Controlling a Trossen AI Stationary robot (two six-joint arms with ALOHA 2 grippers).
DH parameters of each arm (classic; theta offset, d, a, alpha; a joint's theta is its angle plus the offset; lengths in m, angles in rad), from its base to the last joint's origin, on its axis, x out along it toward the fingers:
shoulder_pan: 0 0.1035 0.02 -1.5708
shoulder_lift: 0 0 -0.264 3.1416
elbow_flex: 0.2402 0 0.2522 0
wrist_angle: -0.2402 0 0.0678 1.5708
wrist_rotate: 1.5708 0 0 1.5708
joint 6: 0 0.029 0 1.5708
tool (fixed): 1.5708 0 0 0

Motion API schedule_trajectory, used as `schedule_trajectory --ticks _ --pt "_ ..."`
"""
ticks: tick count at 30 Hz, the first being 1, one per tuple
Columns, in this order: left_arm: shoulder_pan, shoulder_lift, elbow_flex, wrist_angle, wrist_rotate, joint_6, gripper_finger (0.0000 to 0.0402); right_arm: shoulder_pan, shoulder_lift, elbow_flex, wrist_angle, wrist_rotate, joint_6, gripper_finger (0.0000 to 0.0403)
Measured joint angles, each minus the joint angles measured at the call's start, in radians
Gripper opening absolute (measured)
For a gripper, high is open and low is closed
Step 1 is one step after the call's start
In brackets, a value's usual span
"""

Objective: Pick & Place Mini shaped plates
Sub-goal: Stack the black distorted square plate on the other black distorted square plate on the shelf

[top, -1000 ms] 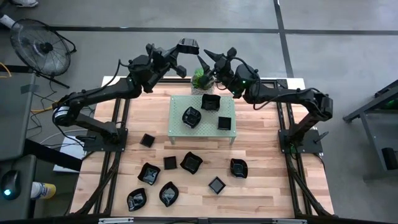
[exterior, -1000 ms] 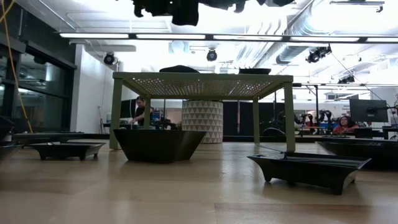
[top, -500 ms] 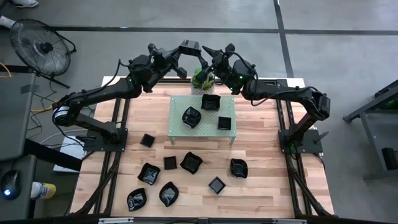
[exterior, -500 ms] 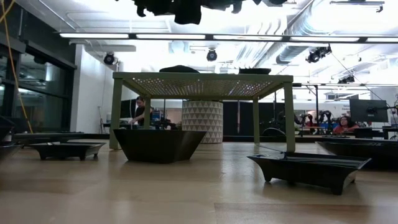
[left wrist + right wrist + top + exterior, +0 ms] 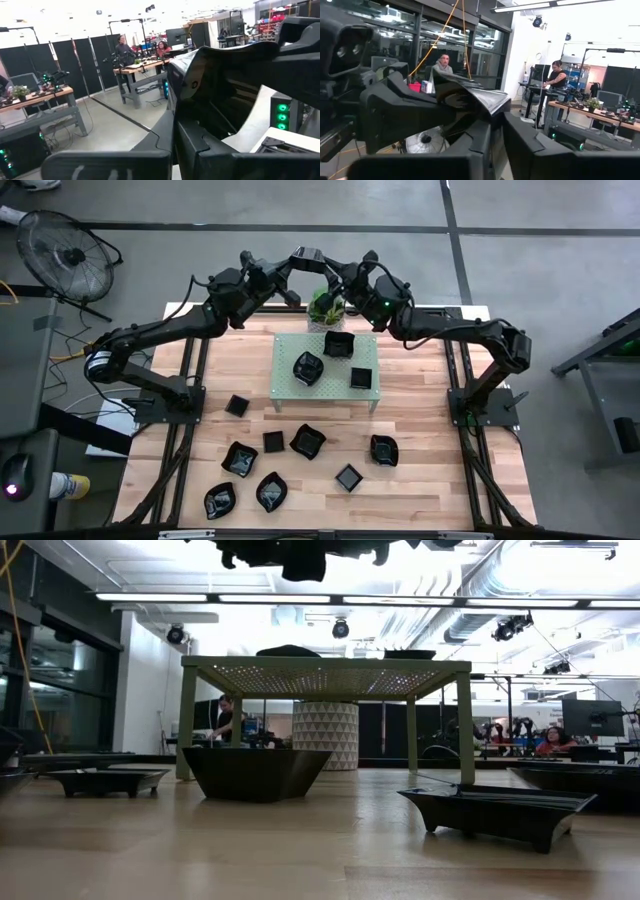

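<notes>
A glossy black mini plate [image 5: 306,255] hangs high in the air beyond the table's far edge, above the potted plant [image 5: 325,305]. My left gripper [image 5: 293,262] is shut on it from the left. My right gripper [image 5: 323,267] is shut on it from the right. In the low view both grippers show only as dark shapes at the top, around the plate [image 5: 300,558]. Three more plates lie on the pale green rack [image 5: 290,345], and several rest flat on the wooden table [image 5: 420,430]. My left gripper holds the plate by its left side [image 5: 299,258], reaching about level from the table's left; how the fingers sit on it is hidden by the gripper. The plate is lifted clear. My right gripper pinches the plate's pointed rim corner [image 5: 492,111] between its two fingers [image 5: 522,142]. It comes about level from the table's right, facing my left gripper [image 5: 395,110]. The plate sits clear of everything, spanning the two grippers.
The rack stands on legs at the table's far middle, and the plant is just behind it. Loose plates crowd the near half [image 5: 272,491]. A fan [image 5: 65,255] stands on the floor at far left. People sit at benches in the room behind.
My right gripper has stayed almost in place, at the plate that my left gripper holds, and its fingers have closed on the plate's rim. My left gripper has stayed in place with the plate.
</notes>
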Motion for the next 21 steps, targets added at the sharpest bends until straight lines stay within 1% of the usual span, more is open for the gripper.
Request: schedule_trajectory --ticks 4,8,10,13,21 --pt "0.0 -0.001 0.0 -0.003 0.053 0.016 0.0001 -0.002 0.0 0.0 0.004 0.006 0.0 0.0005" --pt "0.002 -0.002 0.0 -0.012 0.106 0.072 0.0001 -0.002 -0.002 0.0 0.006 0.003 0.017 0.0003" --pt "0.002 -0.003 0.0 -0.022 0.117 0.078 0.0005 -0.002 -0.002 0.0 0.004 -0.004 0.021 0.0002" --pt "0.001 -0.003 0.0 -0.032 0.132 0.078 0.0022 -0.002 -0.002 0.0 0.004 -0.005 0.026 0.0002" --pt "0.0 -0.001 0.0 -0.045 0.173 0.086 0.0086 -0.007 -0.002 0.001 0.0 -0.01 0.05 0.0001"
